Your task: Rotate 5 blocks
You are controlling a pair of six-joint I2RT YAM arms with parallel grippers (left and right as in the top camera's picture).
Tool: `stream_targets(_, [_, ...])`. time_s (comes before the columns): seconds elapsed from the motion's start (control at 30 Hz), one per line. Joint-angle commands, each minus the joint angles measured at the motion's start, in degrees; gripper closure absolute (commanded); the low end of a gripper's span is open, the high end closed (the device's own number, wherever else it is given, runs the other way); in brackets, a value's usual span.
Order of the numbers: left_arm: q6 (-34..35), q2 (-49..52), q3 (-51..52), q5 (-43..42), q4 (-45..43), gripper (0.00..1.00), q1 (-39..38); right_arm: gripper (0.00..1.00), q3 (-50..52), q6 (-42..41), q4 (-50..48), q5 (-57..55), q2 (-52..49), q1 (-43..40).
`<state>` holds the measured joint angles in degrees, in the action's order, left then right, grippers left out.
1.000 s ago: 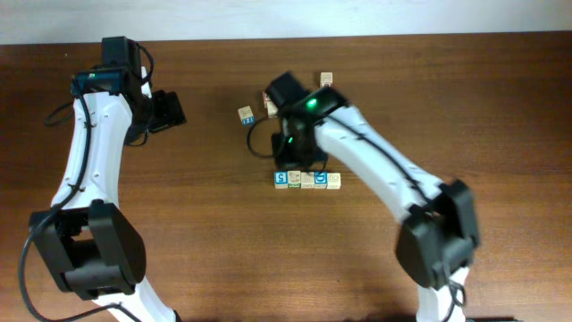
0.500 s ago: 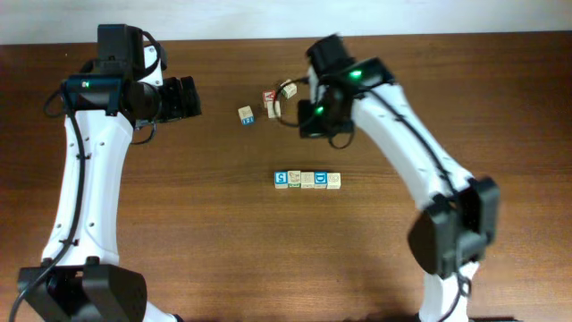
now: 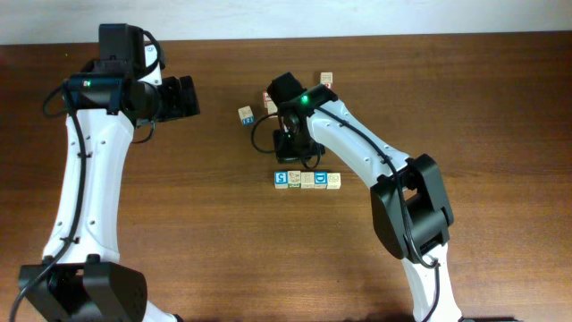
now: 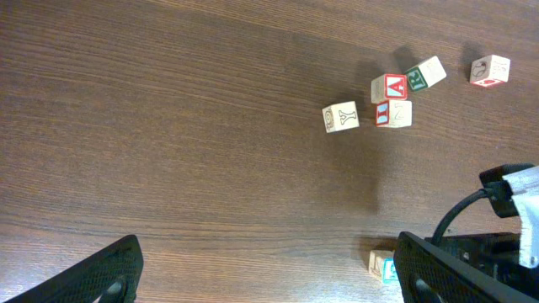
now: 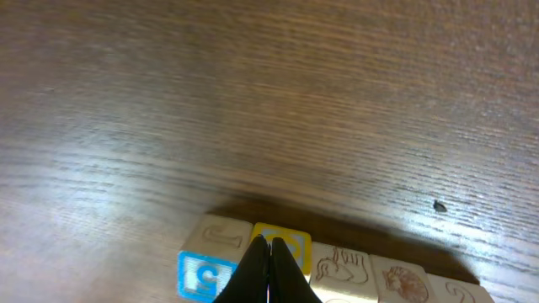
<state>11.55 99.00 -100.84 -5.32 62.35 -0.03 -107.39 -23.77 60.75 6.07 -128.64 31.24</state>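
At the tips of the pinched right fingers (image 5: 257, 278) — a yellow-faced block (image 5: 293, 248).

The left arm has swung up and forward since a second ago, carrying the left pincer (image 3: 183, 97) farther right and nearer the far edge. The right arm had pulled back over the loose blocks (image 3: 246, 114) half a second ago. It has now come down again, with the right pincer (image 5: 269, 252) back over the row (image 3: 307, 180).
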Motion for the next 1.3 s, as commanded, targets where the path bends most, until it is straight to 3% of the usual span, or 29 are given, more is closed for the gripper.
stream_targets(0.0, [-0.9, 0.7, -0.5, 0.6, -0.2, 0.06, 0.2, 0.96, 2.4, -1.6, -0.9, -2.0, -0.5, 0.3])
stream_targets(1.27, [-0.9, 0.7, -0.5, 0.6, -0.3, 0.06, 0.2, 0.96, 2.4, -0.7, 1.0, 2.8, -1.9, 0.3])
